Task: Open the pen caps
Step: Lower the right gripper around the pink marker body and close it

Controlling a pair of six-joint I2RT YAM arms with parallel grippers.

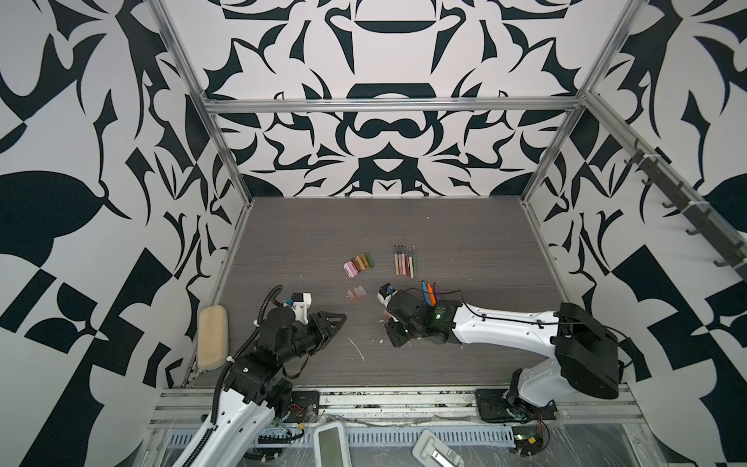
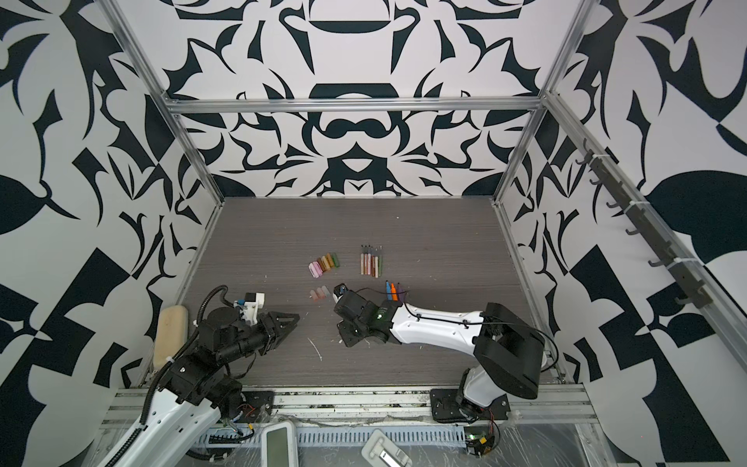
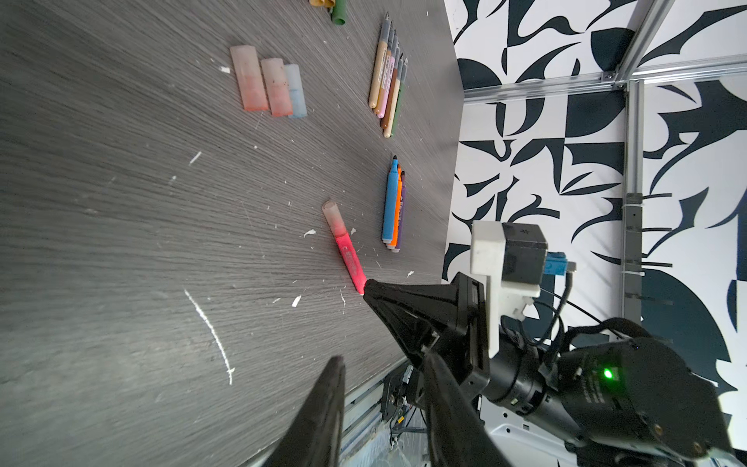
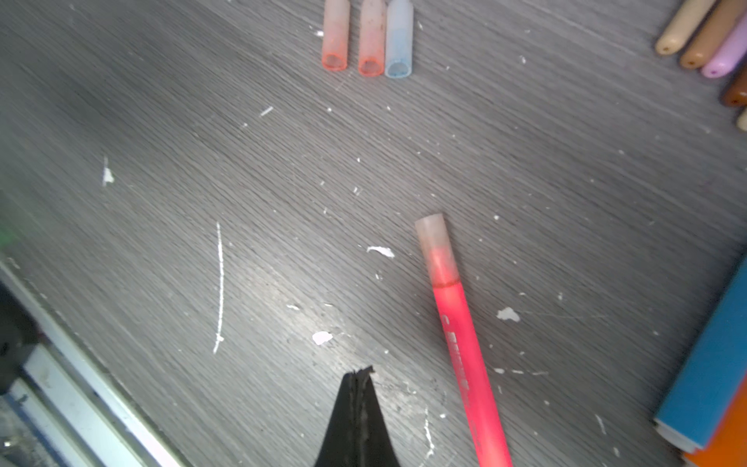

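Note:
A pink pen [image 4: 465,347] lies flat on the grey table, and its translucent pen cap [image 4: 436,246] is still fitted on it. My right gripper [image 4: 361,372] is shut and empty, its tip low over the table just beside the pen body. In the left wrist view that gripper [image 3: 368,286] meets the pen [image 3: 349,254] at the end away from the cap. My left gripper [image 3: 384,364] stands open and empty, left of the right one in both top views [image 1: 342,318] [image 2: 297,317]. Loose pen caps lie in a coloured row [image 1: 358,263] and a translucent trio [image 1: 355,294].
Uncapped thin pens [image 1: 404,260] lie in a row at mid-table. Blue, orange and purple thick pens [image 1: 429,293] lie beside the right arm. A beige pad [image 1: 213,341] rests at the table's left edge. A metal rail [image 1: 364,398] runs along the front.

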